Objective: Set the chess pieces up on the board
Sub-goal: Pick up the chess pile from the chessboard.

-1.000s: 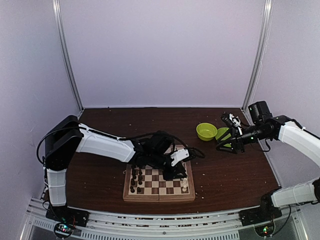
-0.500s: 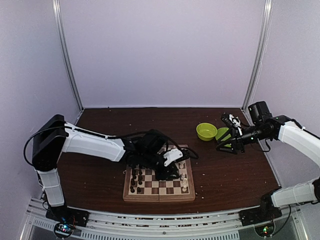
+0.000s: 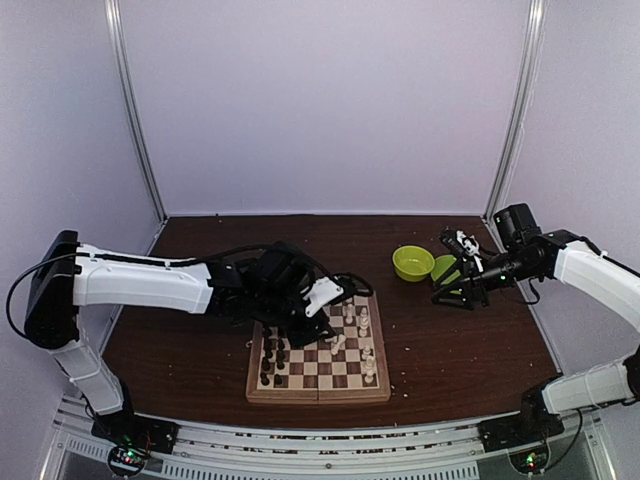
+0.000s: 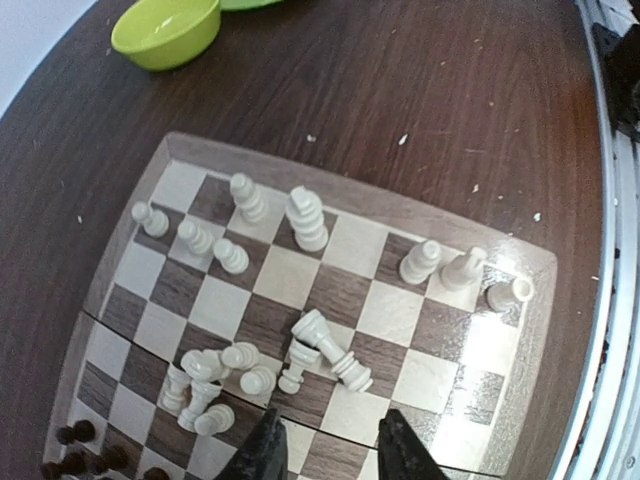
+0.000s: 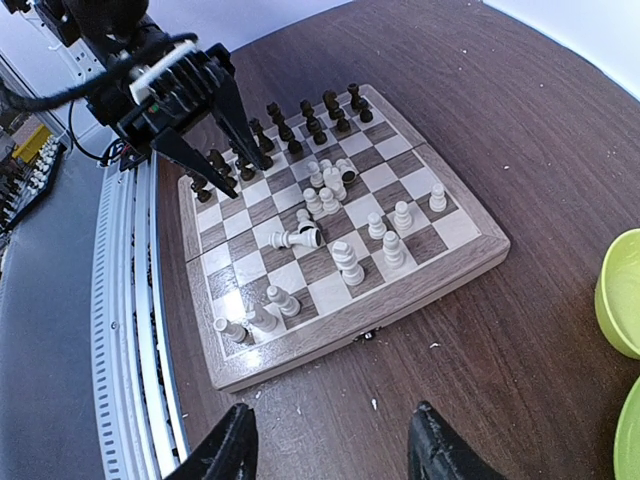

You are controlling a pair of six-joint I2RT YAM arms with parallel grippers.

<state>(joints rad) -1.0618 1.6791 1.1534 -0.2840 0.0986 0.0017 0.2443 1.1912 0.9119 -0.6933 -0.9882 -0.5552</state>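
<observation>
The board (image 3: 318,392) lies at the table's front centre. Dark chess pieces (image 3: 272,360) stand in rows on its left side. White chess pieces (image 3: 355,322) are scattered on the right half. In the left wrist view, several white ones (image 4: 215,378) are bunched together and two (image 4: 328,345) lie toppled mid-board (image 4: 395,312). My left gripper (image 3: 308,335) hovers over the board's left-centre, open and empty, and shows in its own view (image 4: 335,455) and in the right wrist view (image 5: 235,170). My right gripper (image 3: 442,294) is open and empty beside the board (image 5: 455,228), above bare table (image 5: 338,455).
A green bowl (image 3: 413,262) and a green plate (image 3: 447,268) sit at the back right, close to the right gripper. The bowl shows in the left wrist view (image 4: 165,30). White crumbs dot the table. Metal rails run along the front edge.
My left arm has drawn back to the left and its gripper has shifted from the board's right-centre to its left-centre, uncovering the white pieces. The right arm has not moved.
</observation>
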